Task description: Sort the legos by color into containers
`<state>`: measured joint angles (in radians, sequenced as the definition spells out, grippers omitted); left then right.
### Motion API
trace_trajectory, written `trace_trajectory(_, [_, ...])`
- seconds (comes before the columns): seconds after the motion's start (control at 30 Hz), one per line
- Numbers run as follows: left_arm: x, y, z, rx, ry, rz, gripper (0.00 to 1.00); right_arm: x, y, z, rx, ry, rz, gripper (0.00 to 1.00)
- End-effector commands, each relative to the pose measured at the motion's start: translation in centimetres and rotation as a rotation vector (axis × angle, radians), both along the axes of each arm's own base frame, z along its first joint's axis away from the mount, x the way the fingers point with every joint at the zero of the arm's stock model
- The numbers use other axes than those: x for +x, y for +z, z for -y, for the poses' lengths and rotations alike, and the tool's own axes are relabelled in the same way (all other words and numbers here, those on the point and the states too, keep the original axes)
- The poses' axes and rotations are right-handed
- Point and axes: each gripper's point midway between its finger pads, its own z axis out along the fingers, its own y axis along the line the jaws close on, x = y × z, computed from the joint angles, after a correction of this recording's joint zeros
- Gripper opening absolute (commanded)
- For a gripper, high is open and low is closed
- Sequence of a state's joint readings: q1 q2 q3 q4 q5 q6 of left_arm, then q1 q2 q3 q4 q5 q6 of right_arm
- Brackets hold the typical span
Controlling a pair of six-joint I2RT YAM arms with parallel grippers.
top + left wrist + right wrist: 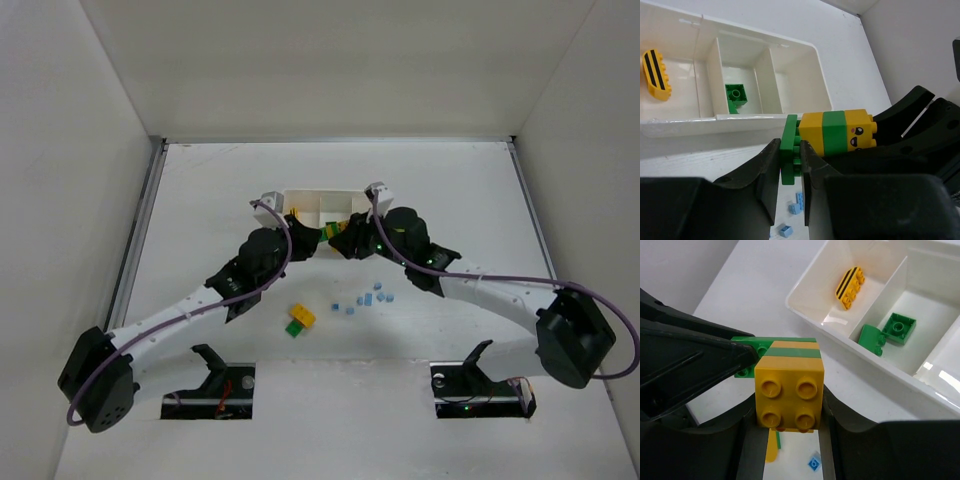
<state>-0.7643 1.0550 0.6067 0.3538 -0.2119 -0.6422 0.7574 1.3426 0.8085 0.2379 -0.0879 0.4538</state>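
A yellow-green-yellow lego stack [837, 131] with a face is joined to a flat green piece [788, 150], held in the air just in front of the white tray [300, 193]. My left gripper [790, 152] is shut on the green piece. My right gripper [789, 417] is shut on the yellow stack [789, 395]. In the top view the two grippers, left [308, 232] and right [345, 238], meet at the tray's near side. The tray's left compartment holds a yellow black-striped piece [656, 75], and the middle one holds green bricks [890, 330].
A yellow-green pair [299, 320] lies on the table between the arms. Several tiny light blue pieces [370, 298] are scattered to its right, below the grippers. White walls close in the table at the back and sides.
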Motion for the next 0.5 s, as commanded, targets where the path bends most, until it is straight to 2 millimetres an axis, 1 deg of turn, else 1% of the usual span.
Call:
trace_trajectory(0.0, [1.3, 3.1, -0.2, -0.031, 0.039, 0.084, 0.11, 1.0, 4.2, 1.3, 0.142, -0.037, 0.065, 0.28])
trace_trajectory(0.1, [1.9, 2.3, -0.7, -0.014, 0.065, 0.07, 0.1, 1.5, 4.9, 2.8, 0.19, -0.067, 0.064, 0.28])
trace_trajectory(0.2, [2.5, 1.7, -0.8, -0.007, 0.08, 0.055, 0.1, 2.1, 5.0, 3.8, 0.208, -0.098, 0.059, 0.28])
trace_trajectory(0.33, [4.0, 2.2, 0.4, -0.013, 0.072, 0.076, 0.11, 2.7, 4.6, 4.5, 0.198, -0.144, 0.057, 0.28])
trace_trajectory(0.4, [5.1, 2.7, 1.1, -0.014, 0.072, 0.09, 0.11, 2.8, 4.7, 4.7, 0.197, -0.154, 0.061, 0.28])
trace_trajectory(0.47, [6.4, 2.6, 1.6, -0.004, 0.077, 0.098, 0.12, 2.8, 4.6, 4.8, 0.194, -0.154, 0.062, 0.29])
